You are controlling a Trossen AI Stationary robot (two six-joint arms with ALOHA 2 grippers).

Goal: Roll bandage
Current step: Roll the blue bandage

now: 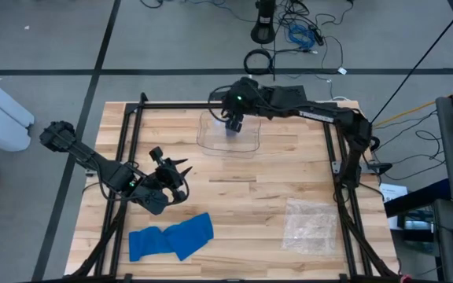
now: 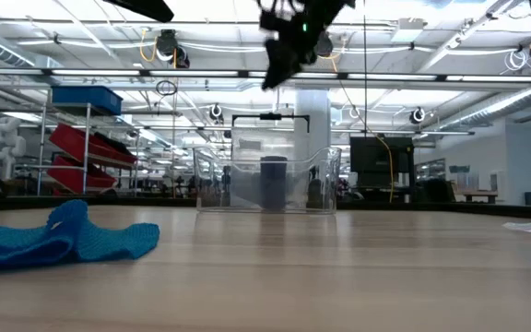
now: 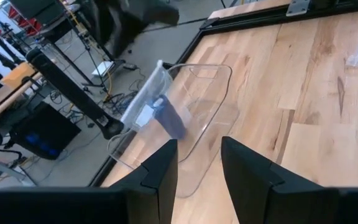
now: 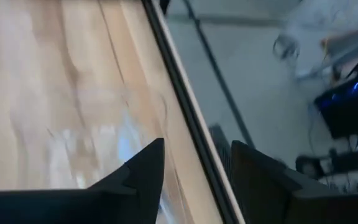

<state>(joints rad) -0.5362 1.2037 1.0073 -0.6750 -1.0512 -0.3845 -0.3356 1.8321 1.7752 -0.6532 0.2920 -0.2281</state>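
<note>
A rolled blue bandage [image 1: 232,129] stands upright on its end inside a clear plastic tray [image 1: 211,140] at the table's far middle; the low view shows the roll [image 2: 273,183] behind the tray's wall. My right gripper [image 1: 234,119] hangs open above the tray, clear of the roll [image 2: 280,63]. A second blue bandage [image 1: 171,236], unrolled and crumpled, lies flat near the front left edge. My left gripper [image 1: 181,174] is open over the left half of the table, pointing toward the tray [image 3: 185,118], with nothing between its fingers.
A crumpled clear plastic bag [image 1: 309,224] lies at the front right. Black frame rails [image 1: 124,157] run along the table's left, right and far sides. Bare wood lies between the tray and the unrolled bandage.
</note>
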